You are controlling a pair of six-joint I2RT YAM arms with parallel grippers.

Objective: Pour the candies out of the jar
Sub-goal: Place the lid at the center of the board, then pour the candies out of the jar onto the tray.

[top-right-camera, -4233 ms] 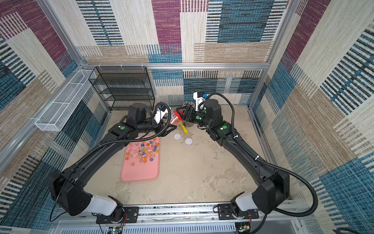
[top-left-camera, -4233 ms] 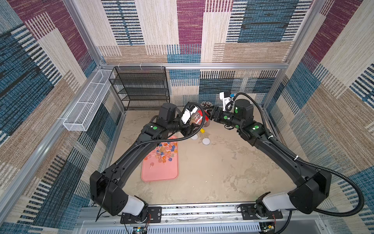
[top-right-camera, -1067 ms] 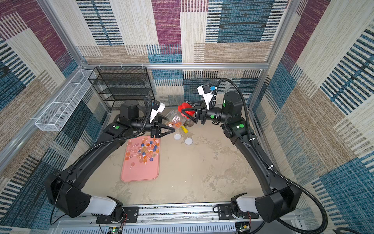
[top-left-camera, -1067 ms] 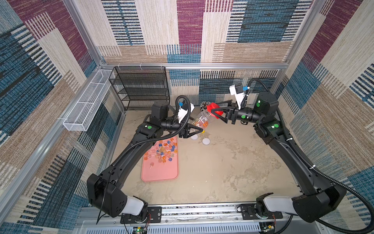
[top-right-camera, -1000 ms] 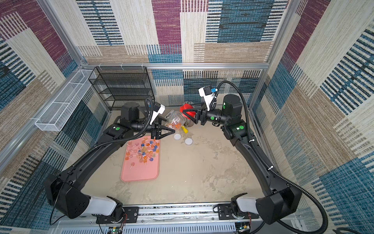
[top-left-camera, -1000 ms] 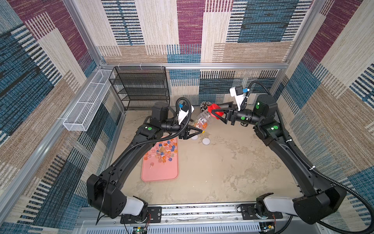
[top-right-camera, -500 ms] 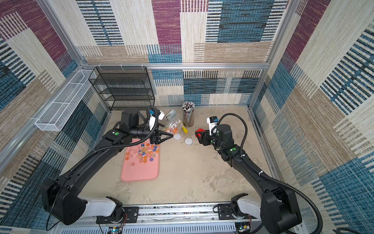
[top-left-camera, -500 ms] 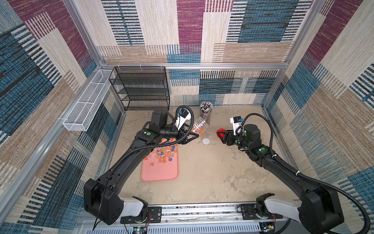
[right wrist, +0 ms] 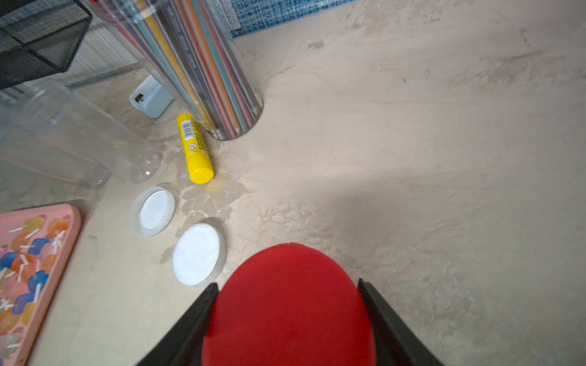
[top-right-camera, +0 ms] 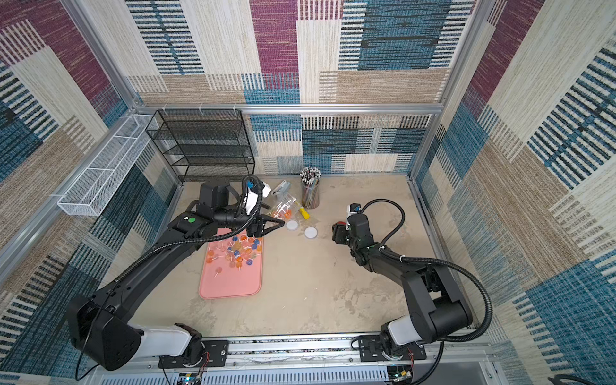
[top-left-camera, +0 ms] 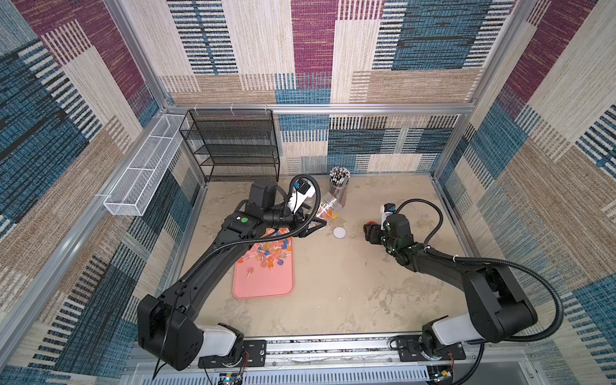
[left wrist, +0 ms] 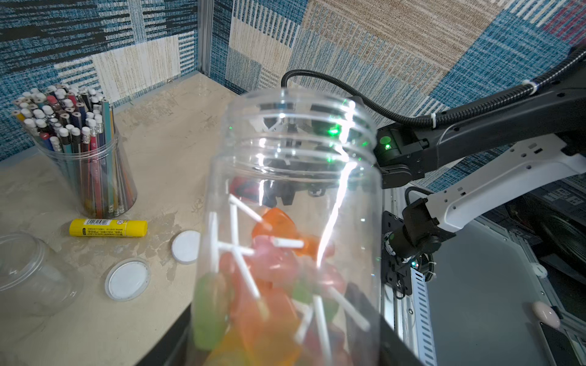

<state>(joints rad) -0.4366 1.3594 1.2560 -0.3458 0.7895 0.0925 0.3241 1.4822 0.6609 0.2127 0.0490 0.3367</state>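
The right gripper (top-left-camera: 371,231) has swung down from the mouth of the jar (left wrist: 291,221) and taken the red lid (right wrist: 288,310) with it, so the jar stands open and pouring can go on. Jaws clamped on the lid's sides, it hangs low, well off to the right of the pink tray (top-left-camera: 263,286). The left gripper (top-right-camera: 273,224) clasps the jar's base just past the tray's far end, mouth tilted up and away from it. Some candies (left wrist: 272,275) remain inside; others lie on the tray.

Yellow glue stick (left wrist: 107,227): barcode label, print too small to read. No other lettering legible anywhere.
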